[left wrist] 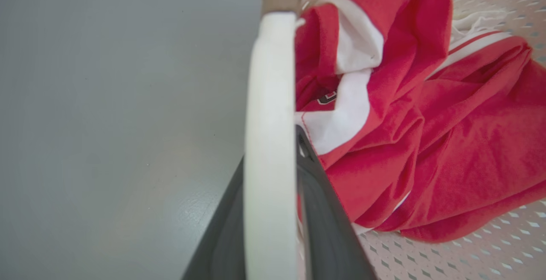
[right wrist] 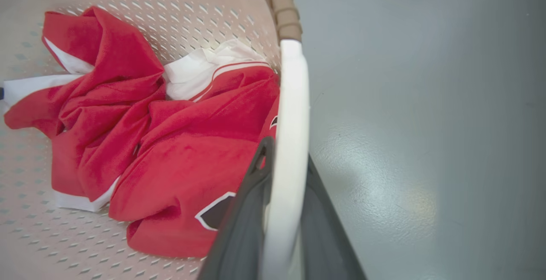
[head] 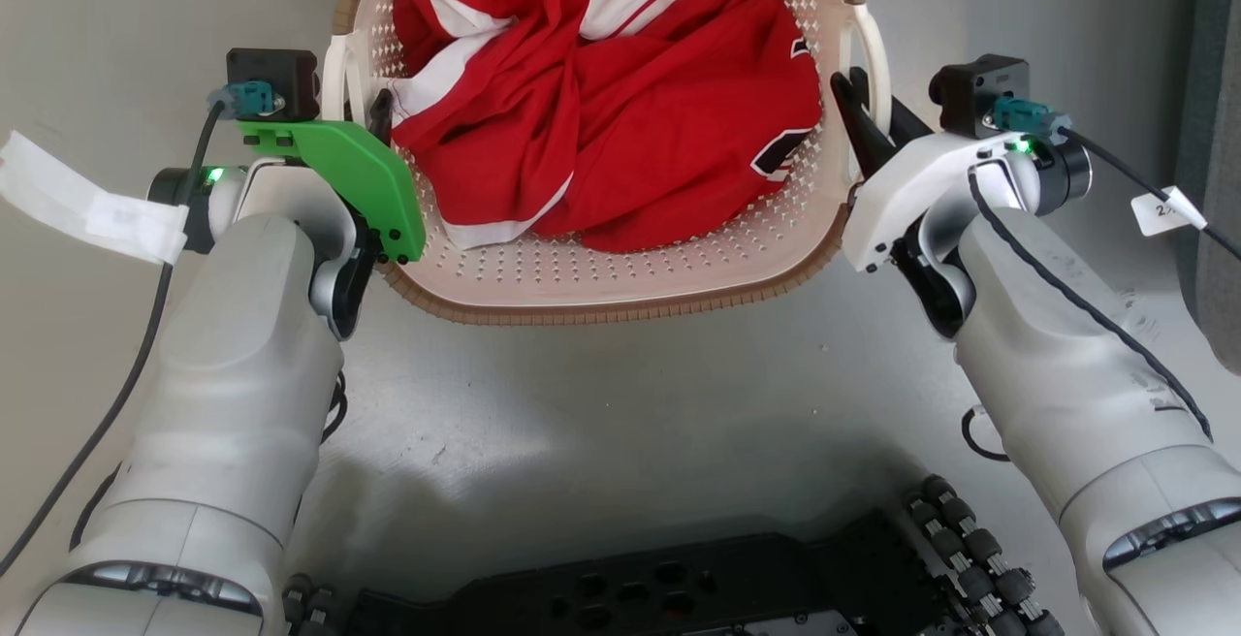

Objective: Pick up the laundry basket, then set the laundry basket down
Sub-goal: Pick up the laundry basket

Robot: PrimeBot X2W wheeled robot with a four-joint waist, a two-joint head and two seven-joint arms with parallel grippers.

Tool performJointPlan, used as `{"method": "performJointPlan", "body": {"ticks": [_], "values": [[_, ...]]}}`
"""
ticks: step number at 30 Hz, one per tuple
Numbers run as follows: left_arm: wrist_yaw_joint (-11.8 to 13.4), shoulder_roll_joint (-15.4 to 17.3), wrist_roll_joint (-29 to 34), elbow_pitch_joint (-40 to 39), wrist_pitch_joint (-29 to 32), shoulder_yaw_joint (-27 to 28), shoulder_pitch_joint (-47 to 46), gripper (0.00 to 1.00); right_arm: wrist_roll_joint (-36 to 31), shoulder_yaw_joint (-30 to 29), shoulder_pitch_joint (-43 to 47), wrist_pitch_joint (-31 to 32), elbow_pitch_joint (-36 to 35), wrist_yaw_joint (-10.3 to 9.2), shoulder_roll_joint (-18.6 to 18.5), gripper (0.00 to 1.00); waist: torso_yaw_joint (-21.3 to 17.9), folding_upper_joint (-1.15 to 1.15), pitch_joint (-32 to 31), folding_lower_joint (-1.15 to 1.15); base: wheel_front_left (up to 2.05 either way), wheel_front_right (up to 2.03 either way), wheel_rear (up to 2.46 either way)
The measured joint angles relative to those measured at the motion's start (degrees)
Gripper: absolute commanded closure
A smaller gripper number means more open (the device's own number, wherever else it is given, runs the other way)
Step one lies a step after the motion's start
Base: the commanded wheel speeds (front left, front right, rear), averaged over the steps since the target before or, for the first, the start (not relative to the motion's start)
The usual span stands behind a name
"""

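Note:
The laundry basket [head: 620, 272], cream perforated plastic with a brown woven-look rim, sits between my two arms in the head view and holds a crumpled red and white garment [head: 630, 112]. My left gripper [head: 373, 122] is shut on the basket's white left handle [left wrist: 271, 100], with one dark finger on each side of the bar. On the opposite side, my right gripper [head: 863, 108] is shut on the white right handle [right wrist: 292, 113] in the same way. I cannot tell whether the basket rests on the grey floor or hangs above it.
Grey floor [head: 620, 423] surrounds the basket. My dark wheeled base [head: 679, 588] lies at the bottom of the head view. A white tape strip [head: 87, 205] hangs on the left cable. A dark grey upright surface [head: 1217, 132] stands at the far right.

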Motion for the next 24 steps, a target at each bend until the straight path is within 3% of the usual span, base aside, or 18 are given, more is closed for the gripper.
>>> {"method": "performJointPlan", "body": {"ticks": [11,24], "values": [[-1.0,-0.6,-2.5,3.7,0.1,-0.7,-1.0,1.0,1.5,1.7,-1.8,-0.5,3.8,0.02,0.3,1.0,0.2,0.0,-0.9,0.0,0.0,0.0,0.0],[-2.4,-0.6,-10.1,8.5,8.0,-2.6,-0.5,1.0,7.3,7.0,-1.0,3.4,7.8,0.02,0.9,1.0,-0.2,0.0,-7.2,0.0,0.0,0.0,0.0]]}}
